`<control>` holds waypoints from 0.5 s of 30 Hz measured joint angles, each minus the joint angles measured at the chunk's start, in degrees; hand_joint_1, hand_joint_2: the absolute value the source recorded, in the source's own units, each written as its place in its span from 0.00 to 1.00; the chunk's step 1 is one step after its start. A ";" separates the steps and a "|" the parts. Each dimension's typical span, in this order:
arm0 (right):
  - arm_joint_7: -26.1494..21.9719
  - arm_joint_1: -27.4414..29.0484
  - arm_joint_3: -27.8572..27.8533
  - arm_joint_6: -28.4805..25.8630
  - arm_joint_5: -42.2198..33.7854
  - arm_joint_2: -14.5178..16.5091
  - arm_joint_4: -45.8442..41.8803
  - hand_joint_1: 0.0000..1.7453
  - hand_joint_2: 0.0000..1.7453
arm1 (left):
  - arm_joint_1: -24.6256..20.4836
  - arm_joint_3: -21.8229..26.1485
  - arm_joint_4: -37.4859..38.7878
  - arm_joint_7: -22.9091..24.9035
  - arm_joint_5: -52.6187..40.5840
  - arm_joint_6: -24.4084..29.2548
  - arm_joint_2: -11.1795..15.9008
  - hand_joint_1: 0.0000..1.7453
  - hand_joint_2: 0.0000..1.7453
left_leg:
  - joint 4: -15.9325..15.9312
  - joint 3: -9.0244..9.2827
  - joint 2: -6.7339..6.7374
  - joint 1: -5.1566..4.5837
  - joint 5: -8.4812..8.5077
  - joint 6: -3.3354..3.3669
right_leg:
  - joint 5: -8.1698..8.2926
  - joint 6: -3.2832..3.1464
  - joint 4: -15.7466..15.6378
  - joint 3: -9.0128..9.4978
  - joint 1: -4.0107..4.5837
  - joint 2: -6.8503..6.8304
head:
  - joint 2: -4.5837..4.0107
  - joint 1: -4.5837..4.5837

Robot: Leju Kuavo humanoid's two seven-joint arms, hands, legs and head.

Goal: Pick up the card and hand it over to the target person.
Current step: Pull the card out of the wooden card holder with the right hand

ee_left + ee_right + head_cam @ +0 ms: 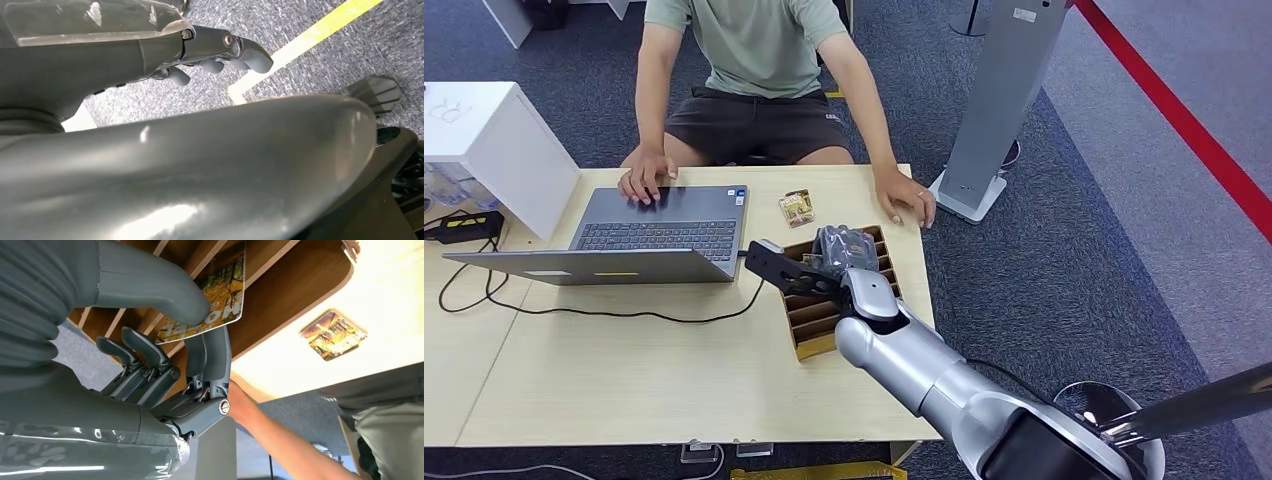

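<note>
Closest to us, our right arm (944, 375) reaches up from the lower right of the head view and slants forward-left over the table (624, 370), its silver forearm ending at the wooden slotted tray (809, 335) near the table's right edge. Our right hand (839, 262) sits over the tray's far compartments. At the right wrist we see the thick thumb pressed on the face of a card (220, 290) with autumn-coloured print, darker fingers (210, 355) behind it, so the card is pinched between thumb and fingers, its upper part standing in the tray's slots. Two other fingers curl loosely beside them, touching nothing we can make out.

Our left hand (220, 52) hangs over grey carpet, fingers lightly curled and apart, holding nothing.

Across the table a person (754, 60) sits, one hand (646, 180) on an open laptop (659, 235), the other (909, 200) resting at the table's right corner, near the tray. A second small card (796, 207) lies flat on the table just beyond the tray's far edge.
</note>
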 joint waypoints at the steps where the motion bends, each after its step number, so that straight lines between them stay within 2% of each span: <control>1: 0.57 -1.41 -0.09 0.28 0.32 -0.28 -1.58 1.00 1.00 | 0.02 -0.06 0.00 0.01 -0.13 0.02 0.01 0.00 0.00 | 0.03 -0.04 0.00 0.00 -0.01 0.00 | -0.01 0.00 0.03 -0.04 0.00 0.00 | 0.00 0.00; 4: 2.14 -5.51 -0.42 2.24 0.73 -0.81 -4.91 1.00 1.00 | -0.01 -0.12 0.00 0.08 -0.42 0.09 -0.01 0.00 0.00 | 0.12 -0.15 0.03 -0.01 -0.02 0.00 | -0.01 0.00 0.13 -0.17 -0.01 0.03 | 0.00 0.00; 8: 2.55 -7.35 -0.36 2.06 1.13 -0.74 -4.91 1.00 1.00 | -0.11 -0.14 0.00 0.05 -0.63 0.06 -0.05 0.00 0.00 | 0.09 -0.11 -0.02 -0.01 -0.01 0.01 | -0.01 0.01 0.08 -0.11 -0.01 -0.02 | 0.00 0.00; 12: 0.92 -13.81 -0.50 1.04 -0.64 0.96 -0.86 1.00 1.00 | -0.38 -0.24 0.01 -0.10 -0.85 -0.15 -0.16 0.00 0.00 | 0.05 -0.08 -0.01 -0.01 0.01 0.01 | 0.00 0.00 0.05 -0.08 -0.01 -0.01 | 0.00 0.00; 15: -0.13 -16.08 -0.19 0.49 -1.48 1.66 3.28 1.00 1.00 | -0.65 -0.81 0.04 0.12 -1.32 -0.30 -0.31 0.00 0.00 | 0.15 -0.16 0.07 -0.03 -0.03 0.00 | -0.02 0.00 0.18 -0.20 -0.03 0.07 | 0.00 0.00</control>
